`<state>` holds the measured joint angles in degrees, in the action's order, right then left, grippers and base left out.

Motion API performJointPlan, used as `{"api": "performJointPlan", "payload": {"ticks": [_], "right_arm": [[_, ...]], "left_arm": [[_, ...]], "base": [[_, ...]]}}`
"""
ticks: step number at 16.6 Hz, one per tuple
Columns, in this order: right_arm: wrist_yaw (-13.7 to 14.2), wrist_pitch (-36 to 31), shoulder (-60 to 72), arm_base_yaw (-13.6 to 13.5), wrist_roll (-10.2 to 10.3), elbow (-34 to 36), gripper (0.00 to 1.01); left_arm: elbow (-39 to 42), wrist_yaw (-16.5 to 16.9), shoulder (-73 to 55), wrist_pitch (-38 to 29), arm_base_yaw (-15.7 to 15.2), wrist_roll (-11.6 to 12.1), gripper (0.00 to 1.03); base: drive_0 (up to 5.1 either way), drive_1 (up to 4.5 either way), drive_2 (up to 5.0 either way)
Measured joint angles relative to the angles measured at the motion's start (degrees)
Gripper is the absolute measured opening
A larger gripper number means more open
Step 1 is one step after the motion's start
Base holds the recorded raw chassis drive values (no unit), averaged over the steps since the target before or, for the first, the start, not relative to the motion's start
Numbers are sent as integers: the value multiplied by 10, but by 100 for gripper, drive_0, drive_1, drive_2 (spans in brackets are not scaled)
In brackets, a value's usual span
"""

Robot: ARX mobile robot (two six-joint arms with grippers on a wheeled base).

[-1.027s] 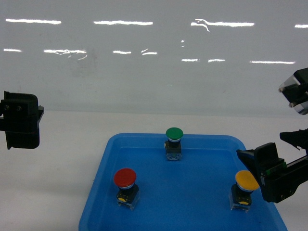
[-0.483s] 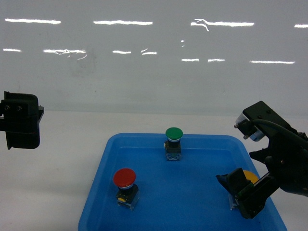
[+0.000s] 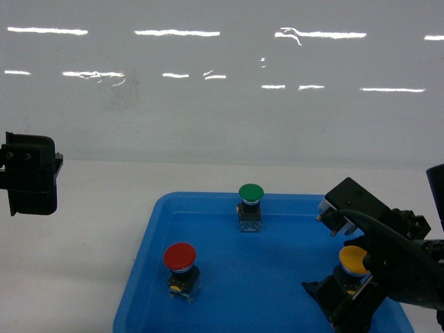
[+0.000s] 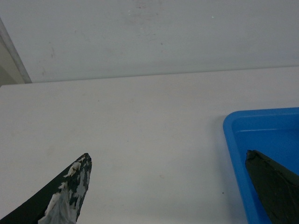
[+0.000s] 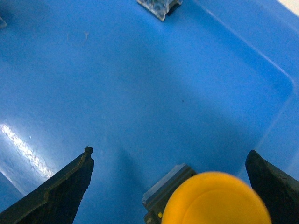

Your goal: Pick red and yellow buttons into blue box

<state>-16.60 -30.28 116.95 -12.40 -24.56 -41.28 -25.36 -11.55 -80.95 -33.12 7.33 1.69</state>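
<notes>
The right gripper (image 5: 168, 186) hung with its fingers (image 5: 70, 184) spread wide on either side of the yellow button (image 5: 215, 198), which stood between them in the blue box (image 3: 277, 277), apparently lined up for closing on it, while the left gripper (image 4: 168, 186), also spread, idled apart over the table (image 4: 140, 121).

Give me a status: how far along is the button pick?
Both already in: red button and yellow button both stand in the shallow blue box. In hand: right end effector open, jaws either side of the yellow button, not closed. Left end effector open over the table.
</notes>
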Motion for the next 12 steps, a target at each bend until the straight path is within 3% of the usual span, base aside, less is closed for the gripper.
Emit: {"api": "performJointPlan", "payload": {"ticks": [3, 4, 8, 12], "right_arm": [[9, -39, 20, 14, -10, 35, 98], [1, -62, 20, 28, -16, 50, 95], [-13, -99, 19, 57, -34, 82, 49], [-12, -143, 15, 68, -25, 108, 5]], "left_arm": [[0, 0, 0, 0, 0, 0, 98], [0, 0, 0, 0, 0, 0, 98], [0, 0, 0, 0, 0, 0, 98], [0, 0, 0, 0, 0, 0, 98]], "base": [[0, 0, 0], [0, 0, 0], [0, 0, 0], [0, 0, 0]]}}
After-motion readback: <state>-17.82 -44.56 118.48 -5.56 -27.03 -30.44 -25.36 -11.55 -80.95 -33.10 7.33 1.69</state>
